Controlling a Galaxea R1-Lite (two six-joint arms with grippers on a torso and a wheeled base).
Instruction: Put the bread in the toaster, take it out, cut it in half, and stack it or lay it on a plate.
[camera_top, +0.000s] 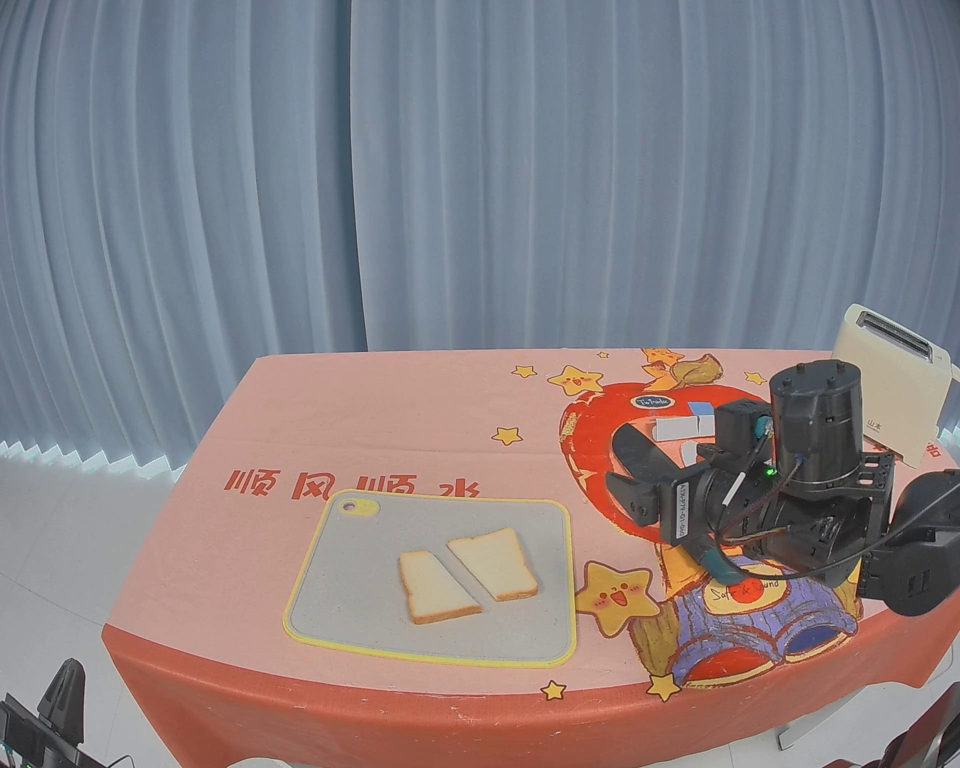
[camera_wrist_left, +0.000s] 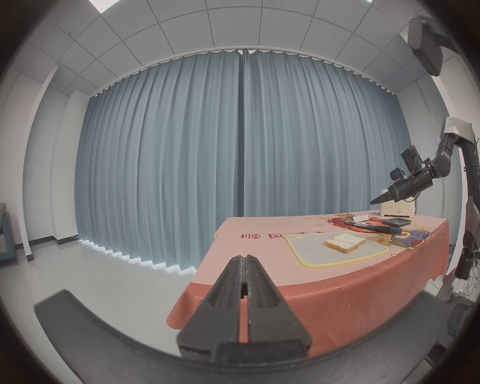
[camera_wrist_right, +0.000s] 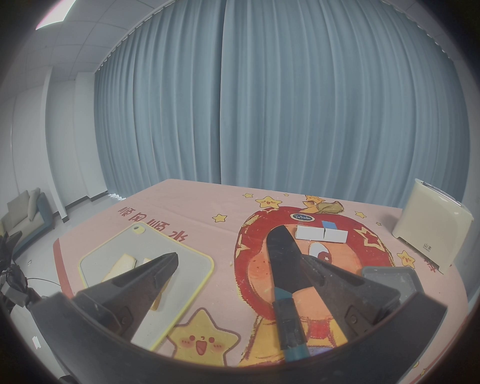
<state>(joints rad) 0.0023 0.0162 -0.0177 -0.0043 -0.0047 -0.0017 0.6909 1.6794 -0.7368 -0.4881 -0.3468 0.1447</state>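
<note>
Head view: two beige cut bread halves (camera_top: 493, 563) lie on grey yellow-rimmed cutting board (camera_top: 340, 590), 7 o'clock on pink-clothed table (camera_top: 400, 420). Black right gripper (camera_top: 614, 460) spread empty at 3 o'clock; black left gripper (camera_wrist_left: 243, 262) clenched, off-table. Risk: pinching one half drags its neighbour, since they're nearly touching.

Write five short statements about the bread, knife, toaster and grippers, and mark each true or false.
1. The white bread on the grey, yellow-rimmed plastic cutting board is cut in two. True.
2. The halves are stacked. False: they lie side by side, apart.
3. The jaws of the right gripper are shut on the black-bladed, teal-handled knife. False: the jaws are open; the knife lies on the pink tablecloth.
4. The cream toaster stands at the tablecloth's far right side. True.
5. The jaws of the left gripper are shut. True.
</note>
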